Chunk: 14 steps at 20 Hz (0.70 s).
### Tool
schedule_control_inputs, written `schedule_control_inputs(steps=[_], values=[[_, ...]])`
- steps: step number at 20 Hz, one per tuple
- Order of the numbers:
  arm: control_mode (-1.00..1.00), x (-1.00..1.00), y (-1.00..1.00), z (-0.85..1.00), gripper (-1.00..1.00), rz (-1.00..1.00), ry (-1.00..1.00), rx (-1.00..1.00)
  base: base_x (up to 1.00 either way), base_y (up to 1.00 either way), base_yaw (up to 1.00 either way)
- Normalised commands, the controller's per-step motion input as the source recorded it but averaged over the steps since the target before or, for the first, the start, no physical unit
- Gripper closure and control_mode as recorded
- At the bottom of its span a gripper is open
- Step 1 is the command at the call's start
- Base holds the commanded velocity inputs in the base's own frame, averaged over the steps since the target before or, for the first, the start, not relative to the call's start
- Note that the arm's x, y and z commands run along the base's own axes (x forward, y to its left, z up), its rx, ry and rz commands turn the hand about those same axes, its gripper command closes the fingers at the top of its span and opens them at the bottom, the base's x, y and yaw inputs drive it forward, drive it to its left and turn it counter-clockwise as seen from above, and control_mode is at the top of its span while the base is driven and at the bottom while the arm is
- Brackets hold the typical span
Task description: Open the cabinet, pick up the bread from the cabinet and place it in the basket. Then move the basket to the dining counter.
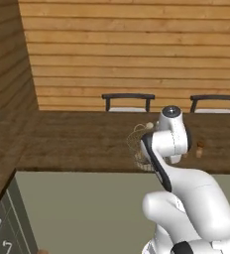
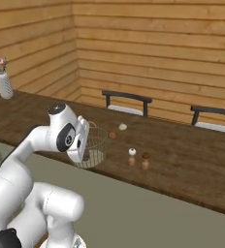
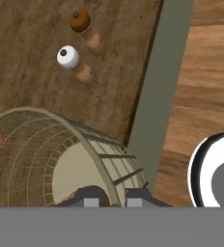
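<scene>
Wire basket (image 2: 92, 145) sits on the dark wood desk (image 2: 182, 160) close to its near edge, and the end effector (image 3: 110, 197) is closed on its rim, a finger (image 3: 91, 198) on either side of the wire in the hand view; a brown lump low inside the basket, by the fingers, may be the bread (image 3: 81, 193), though I cannot tell for sure. Two small shakers (image 2: 132, 156) stand just beside the basket along that edge; two chairs (image 2: 126, 102) stand at the far edge.

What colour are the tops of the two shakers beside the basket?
One shaker is white-topped, the other shaker brown-topped; the hand view shows it best.
</scene>
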Motion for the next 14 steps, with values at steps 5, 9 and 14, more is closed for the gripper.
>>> schedule_control_inputs(steps=[5,9,14], values=[[1.00,0.00,0.00,0.00,1.00,0.00,0.00,0.00,0.31,0.59,-0.12],[1.00,0.00,0.00,0.00,1.00,0.00,0.00,0.00,0.39,0.35,-0.06],[1.00,0.00,0.00,0.00,1.00,0.00,0.00,0.00,0.45,0.00,0.00]])
